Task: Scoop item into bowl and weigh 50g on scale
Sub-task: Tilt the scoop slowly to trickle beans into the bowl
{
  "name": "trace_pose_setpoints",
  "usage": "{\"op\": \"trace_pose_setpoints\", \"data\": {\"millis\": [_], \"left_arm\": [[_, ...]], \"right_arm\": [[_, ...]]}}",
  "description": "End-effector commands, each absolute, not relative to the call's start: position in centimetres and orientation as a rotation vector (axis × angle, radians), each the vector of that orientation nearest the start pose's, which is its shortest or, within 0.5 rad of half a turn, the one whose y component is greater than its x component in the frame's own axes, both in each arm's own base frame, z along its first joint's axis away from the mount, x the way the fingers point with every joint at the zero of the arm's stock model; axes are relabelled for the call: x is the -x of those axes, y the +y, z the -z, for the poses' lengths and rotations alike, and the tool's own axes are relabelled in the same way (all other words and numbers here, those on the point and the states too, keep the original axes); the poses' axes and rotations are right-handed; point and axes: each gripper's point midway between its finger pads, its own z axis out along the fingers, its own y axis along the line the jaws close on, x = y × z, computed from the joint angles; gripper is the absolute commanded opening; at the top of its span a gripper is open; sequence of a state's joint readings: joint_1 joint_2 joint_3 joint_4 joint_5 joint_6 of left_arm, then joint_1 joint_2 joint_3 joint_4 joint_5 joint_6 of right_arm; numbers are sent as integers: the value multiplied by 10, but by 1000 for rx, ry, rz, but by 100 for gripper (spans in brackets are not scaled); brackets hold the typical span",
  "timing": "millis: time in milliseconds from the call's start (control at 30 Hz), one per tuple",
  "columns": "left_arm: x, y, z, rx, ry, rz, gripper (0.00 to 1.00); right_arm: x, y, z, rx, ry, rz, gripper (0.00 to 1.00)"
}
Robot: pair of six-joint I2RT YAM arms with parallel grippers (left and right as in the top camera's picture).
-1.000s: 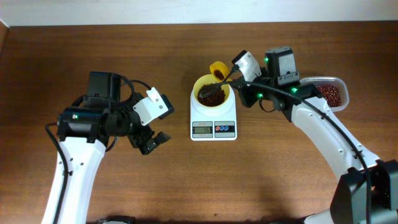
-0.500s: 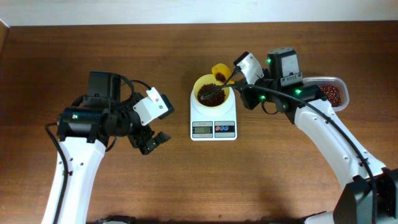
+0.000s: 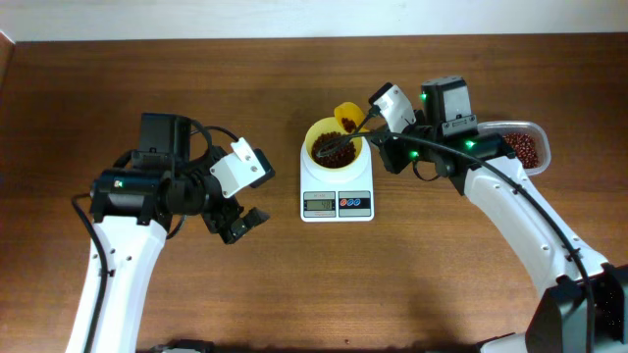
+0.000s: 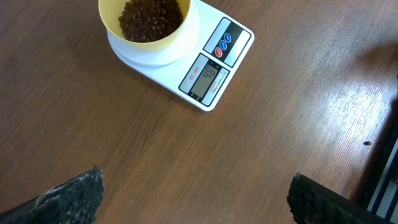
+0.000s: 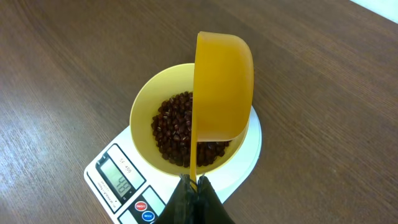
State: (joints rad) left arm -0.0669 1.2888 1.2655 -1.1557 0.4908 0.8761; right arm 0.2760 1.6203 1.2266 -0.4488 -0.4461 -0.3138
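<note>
The pale-yellow bowl (image 3: 334,147) sits on the white scale (image 3: 337,192) and holds dark red-brown beans (image 5: 180,127). The scale's display (image 5: 118,180) reads 48. My right gripper (image 5: 194,183) is shut on the handle of a yellow scoop (image 5: 222,84), which is tilted on its side over the bowl's far rim (image 3: 345,118). Some beans still show in the scoop from overhead. My left gripper (image 3: 238,222) is open and empty, left of the scale above the table; its view shows the bowl (image 4: 149,22) and scale (image 4: 211,71).
A clear plastic container (image 3: 523,147) with more beans stands at the right, partly hidden by my right arm. The table's back edge runs along the top of the overhead view.
The scoop has hardly moved over the bowl's far rim. The left arm has not moved.
</note>
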Motion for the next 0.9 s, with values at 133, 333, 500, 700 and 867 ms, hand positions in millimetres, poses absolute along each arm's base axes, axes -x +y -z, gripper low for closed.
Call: {"op": "trace_pose_setpoints", "data": {"millis": [133,333,500,700,867], "left_arm": [[-274,-102,-216,-1296,2201,398,99],[-274,-102,-216,-1296,2201,398,99],[-274,-102,-216,-1296,2201,398,99],[-274,-102,-216,-1296,2201,398,99],[-274,-102,-216,-1296,2201,398,99]], "right_arm": [[-398,197,-177,874,2171,-550,4],[-392,202,-169,872,2213,-567,4],[-393,202,-170,872,2205,-565,4],[-392,201,-173,871,2218,-559,4],[-395,203,-182,873,2192,-561,4]]}}
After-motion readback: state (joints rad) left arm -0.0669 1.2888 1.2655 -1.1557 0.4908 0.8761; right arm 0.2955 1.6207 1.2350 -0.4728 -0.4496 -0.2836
